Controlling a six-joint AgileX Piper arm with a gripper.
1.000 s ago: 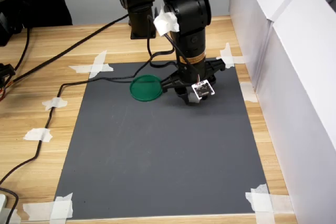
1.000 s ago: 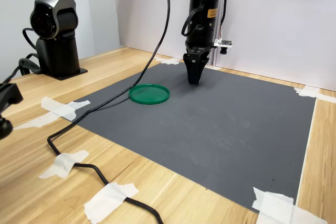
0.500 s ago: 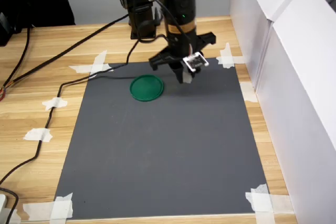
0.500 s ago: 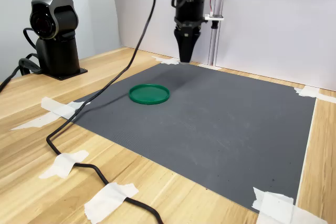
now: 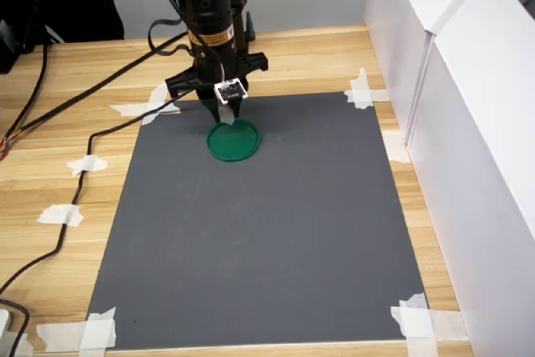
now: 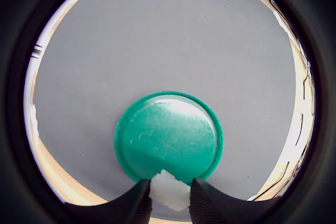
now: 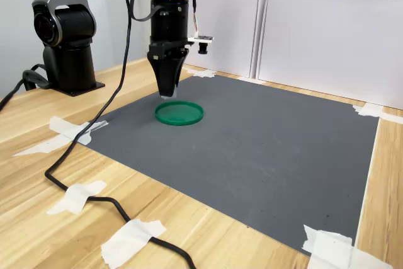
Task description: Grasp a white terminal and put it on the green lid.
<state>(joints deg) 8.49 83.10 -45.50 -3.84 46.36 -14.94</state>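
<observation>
Where pincer grips, white terminal sits.

1st ext high front, 2nd low side, wrist downward; share green lid.

the arm stands near vertical, wrist down, its gripper pointing toward 6 o'clock, fingers pinched close.

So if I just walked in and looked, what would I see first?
Probably the black gripper pointing straight down just above the green lid, which lies on the dark grey mat. In the wrist view a tiny white terminal is pinched between its fingertips, right over the lid's edge. You might also spot the strips of white tape holding the mat's corners to the wooden table.
</observation>
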